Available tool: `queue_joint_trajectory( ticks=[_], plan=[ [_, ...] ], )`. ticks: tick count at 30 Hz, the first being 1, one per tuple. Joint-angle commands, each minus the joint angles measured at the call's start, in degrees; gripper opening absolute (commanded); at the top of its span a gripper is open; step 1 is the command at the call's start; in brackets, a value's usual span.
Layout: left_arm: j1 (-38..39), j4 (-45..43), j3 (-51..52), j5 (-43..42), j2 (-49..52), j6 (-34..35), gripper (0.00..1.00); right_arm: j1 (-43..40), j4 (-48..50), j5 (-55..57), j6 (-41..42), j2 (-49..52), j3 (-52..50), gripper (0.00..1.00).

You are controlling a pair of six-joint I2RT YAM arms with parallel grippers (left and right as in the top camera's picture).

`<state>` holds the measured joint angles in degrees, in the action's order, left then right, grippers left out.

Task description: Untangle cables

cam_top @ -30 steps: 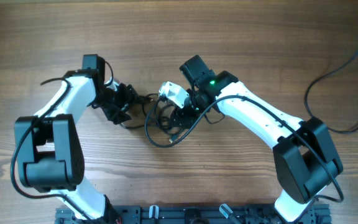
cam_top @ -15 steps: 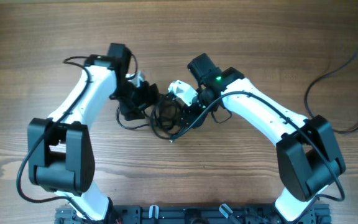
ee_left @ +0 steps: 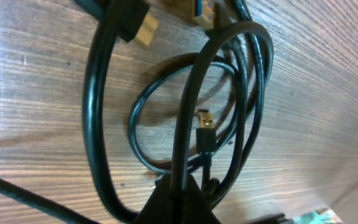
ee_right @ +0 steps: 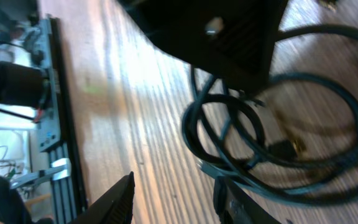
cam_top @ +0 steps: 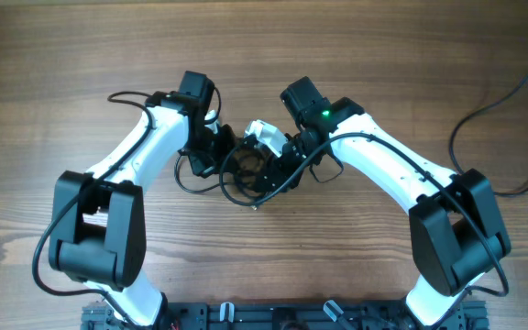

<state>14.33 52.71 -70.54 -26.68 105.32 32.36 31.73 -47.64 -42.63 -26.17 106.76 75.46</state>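
The cables lie as one black bundle of overlapping loops on the wooden table between my two arms. In the left wrist view the cables loop over each other, with a gold plug at the top and a small USB plug in the middle. My left gripper is shut on one strand that runs up from its tips; from overhead the left gripper sits at the bundle's left edge. My right gripper stands open over bare wood, the cables beside its right finger. Overhead, the right gripper is at the bundle's right side.
A thicker black wire curls across the table's far right. A black rail runs along the front edge, and the same rail shows at the left of the right wrist view. The two arms' wrists nearly meet over the bundle.
My left arm has swung right and up to the bundle, and its jaws have shut on a strand. The right gripper has shifted slightly and the bundle has tightened between the arms.
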Motion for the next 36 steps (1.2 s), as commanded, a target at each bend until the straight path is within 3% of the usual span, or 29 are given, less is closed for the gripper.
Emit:
queue_joint_trajectory(
  ticks=[1, 6, 11, 16, 26, 36],
  plan=[
    [-3.7, 1.2, 0.6, -12.5, -0.5, -4.0, 0.04, 0.2, 0.2, -5.2, -5.0, -0.6, -0.2, 0.43],
    [-9.7, 5.6, 0.6, -23.8, -0.5, -11.5, 0.07, 0.2, 1.2, -5.3, -11.4, -0.6, -0.2, 0.43],
    [-12.9, 11.6, 0.6, -30.5, -0.5, -20.2, 0.08, 0.2, 6.5, -6.0, -11.3, -0.6, -0.2, 0.39],
    [-13.5, 11.7, 0.6, -31.8, -0.5, -20.4, 0.07, 0.8, 6.3, -10.7, -11.3, -0.6, -0.2, 0.4],
    [-13.5, 11.9, 0.6, -34.0, -0.5, -20.0, 0.09, 4.5, 6.4, -9.2, -14.4, -0.6, -0.2, 0.4],
    [-13.5, 11.9, 0.6, -34.0, -0.5, -20.0, 0.1, 4.5, 6.5, -7.3, -14.4, -0.6, -0.2, 0.2]
  ],
)
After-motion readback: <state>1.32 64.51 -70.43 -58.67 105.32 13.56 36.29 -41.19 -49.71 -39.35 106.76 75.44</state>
